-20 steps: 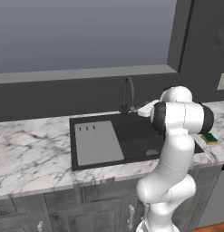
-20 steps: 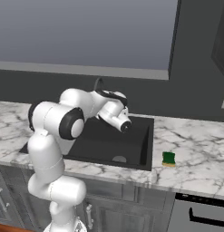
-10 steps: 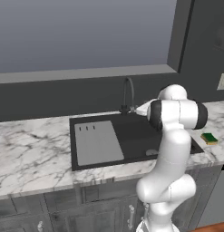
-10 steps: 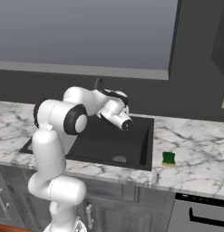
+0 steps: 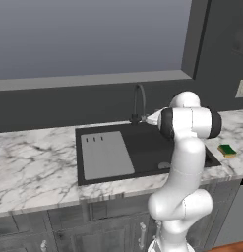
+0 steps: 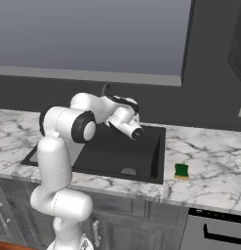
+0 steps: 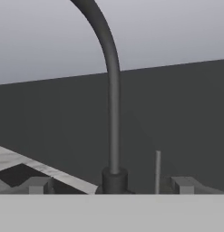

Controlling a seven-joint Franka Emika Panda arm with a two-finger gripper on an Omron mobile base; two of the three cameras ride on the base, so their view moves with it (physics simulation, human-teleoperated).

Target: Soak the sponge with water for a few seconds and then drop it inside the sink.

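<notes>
The sponge (image 5: 226, 150) (image 6: 181, 171), yellow with a green top, lies flat on the marble counter just right of the sink (image 5: 147, 142) (image 6: 119, 151). My gripper (image 7: 111, 185) hangs over the back of the basin, well left of the sponge. It is open, with nothing between its fingertips (image 7: 38, 185). It faces the dark arched faucet (image 7: 112, 90) (image 5: 138, 101), whose base stands straight ahead between the two tips. A thin lever (image 7: 158, 170) rises beside that base. The water is out of view.
A light grey ribbed drainboard (image 5: 106, 155) fills the sink's left half. Marble counter (image 5: 34, 162) (image 6: 210, 161) runs to both sides. A dark wall and window sill (image 5: 93, 78) close the back. My own white arm (image 5: 184, 162) stands between the base and the basin.
My arm has swung slightly left, bringing the hand nearer the faucet. The jaws have stayed open. The sponge has not moved.
</notes>
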